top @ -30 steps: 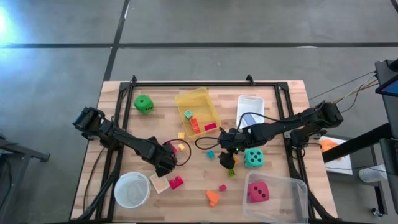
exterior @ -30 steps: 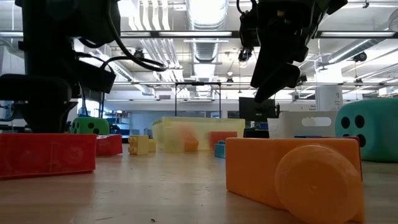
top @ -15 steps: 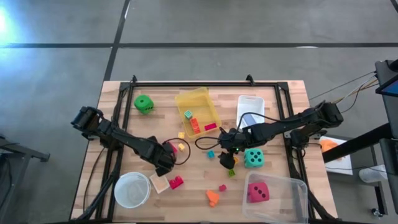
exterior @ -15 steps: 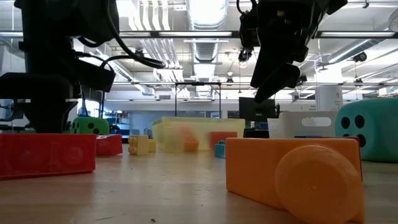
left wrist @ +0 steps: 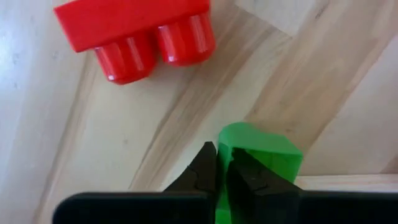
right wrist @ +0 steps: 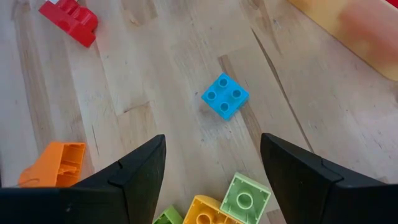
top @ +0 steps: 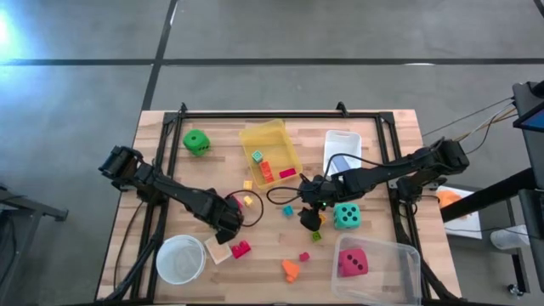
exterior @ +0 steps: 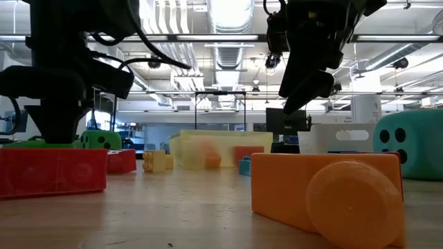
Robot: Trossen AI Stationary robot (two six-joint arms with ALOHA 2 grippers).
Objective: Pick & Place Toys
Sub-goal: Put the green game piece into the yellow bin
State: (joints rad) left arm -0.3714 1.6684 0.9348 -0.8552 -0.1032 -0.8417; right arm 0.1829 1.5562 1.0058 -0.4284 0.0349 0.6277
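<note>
My left gripper [top: 228,229] points down at the table's near left, shut on a small green block [left wrist: 261,152]. A red two-stud block [left wrist: 134,31] lies on its side just beside it. The high view hides the green block under the gripper. In the low view a green edge [exterior: 28,143] shows under the gripper [exterior: 59,131]. My right gripper [top: 310,219] hangs open above the table's middle. Below it lie a blue block [right wrist: 224,95], a light green block [right wrist: 245,198] and a yellow block [right wrist: 202,211]. My left gripper pinches a thin upright wall of the green block [left wrist: 221,152] between its two fingertips [left wrist: 205,168], coming from above and pointing down. Whether the block rests on the wood or hangs clear, I cannot tell.
A yellow bin [top: 270,151] and a white bin [top: 342,149] stand at the far middle. A clear bin [top: 391,255] holding a pink-red die [top: 352,262] is near right, a white bowl [top: 180,259] near left. A green die [top: 197,142], a teal die [top: 346,216] and loose blocks lie about.
In the low view my left gripper's fingers have drawn together, and a green edge now shows beneath them.
</note>
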